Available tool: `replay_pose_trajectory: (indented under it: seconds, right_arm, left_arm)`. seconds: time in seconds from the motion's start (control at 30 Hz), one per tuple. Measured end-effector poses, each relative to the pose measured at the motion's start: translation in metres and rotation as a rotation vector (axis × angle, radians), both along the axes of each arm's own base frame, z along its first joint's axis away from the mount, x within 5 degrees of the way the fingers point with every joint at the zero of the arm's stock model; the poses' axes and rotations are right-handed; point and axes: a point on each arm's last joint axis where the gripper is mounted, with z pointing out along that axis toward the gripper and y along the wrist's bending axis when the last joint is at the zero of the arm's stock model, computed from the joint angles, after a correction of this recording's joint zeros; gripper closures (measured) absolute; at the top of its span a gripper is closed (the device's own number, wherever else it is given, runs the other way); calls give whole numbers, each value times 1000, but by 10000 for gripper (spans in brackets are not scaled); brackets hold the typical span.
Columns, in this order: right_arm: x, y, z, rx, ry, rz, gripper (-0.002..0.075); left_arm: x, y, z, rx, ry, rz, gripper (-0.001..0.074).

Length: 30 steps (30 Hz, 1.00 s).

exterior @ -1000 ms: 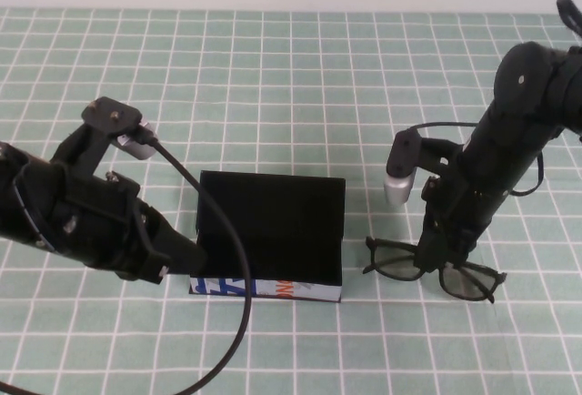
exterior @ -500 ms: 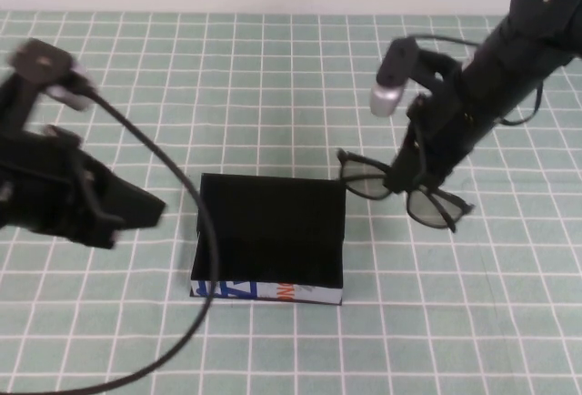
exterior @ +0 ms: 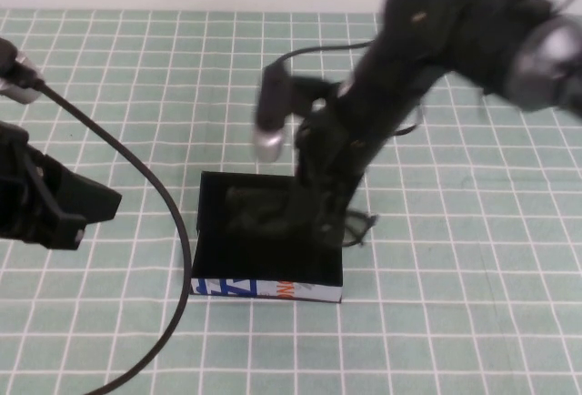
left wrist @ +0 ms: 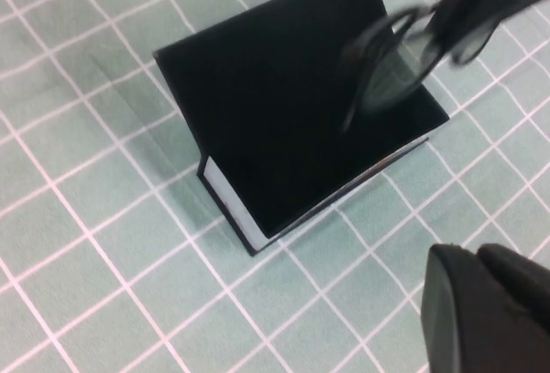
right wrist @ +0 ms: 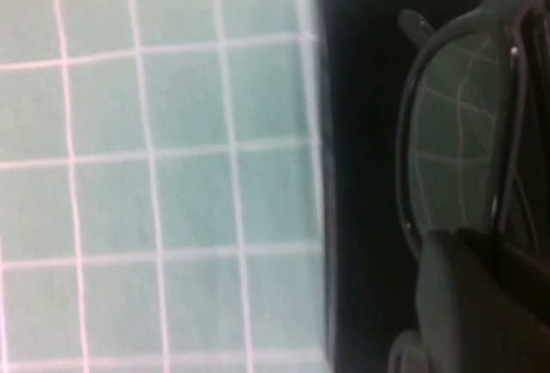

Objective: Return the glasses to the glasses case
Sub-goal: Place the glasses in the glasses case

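glasses (exterior: pixel 273 211): pinched in the right gripper (exterior: pixel 320 206), hanging over the case's 3 o'clock half
case (exterior: pixel 266 288): open, mid-table
next bit: probably shift toward 9 o'clock, level them, lower gently
left gripper (exterior: pixel 77 206): off at 9 o'clock, jaws shut, empty

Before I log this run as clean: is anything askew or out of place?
Nothing stands out. The right gripper, shut on the glasses, holds them over the open glasses case; one lens overhangs its right edge. The left gripper waits left of it.
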Motion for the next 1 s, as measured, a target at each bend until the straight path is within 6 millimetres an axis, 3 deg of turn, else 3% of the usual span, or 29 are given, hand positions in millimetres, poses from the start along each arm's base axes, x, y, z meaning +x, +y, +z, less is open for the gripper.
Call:
replay_pose_trajectory:
  seconds: [0.17,0.3,0.6,1.0]
  right_arm:
    - [-3,33,-17,-12,13,66,719]
    - [2,47,-34,-25,37,69,719]
    - [9,52,-60,-64,75,64,720]
    - [10,52,-62,-70,75,61,697]
  left_arm:
    - [-1,0,-3,-2,16,11,737]
    - [0,0,-3,-4,17,15,737]
    - [0,0,-3,-6,20,19,737]
    - [0,0,-3,-6,20,19,737]
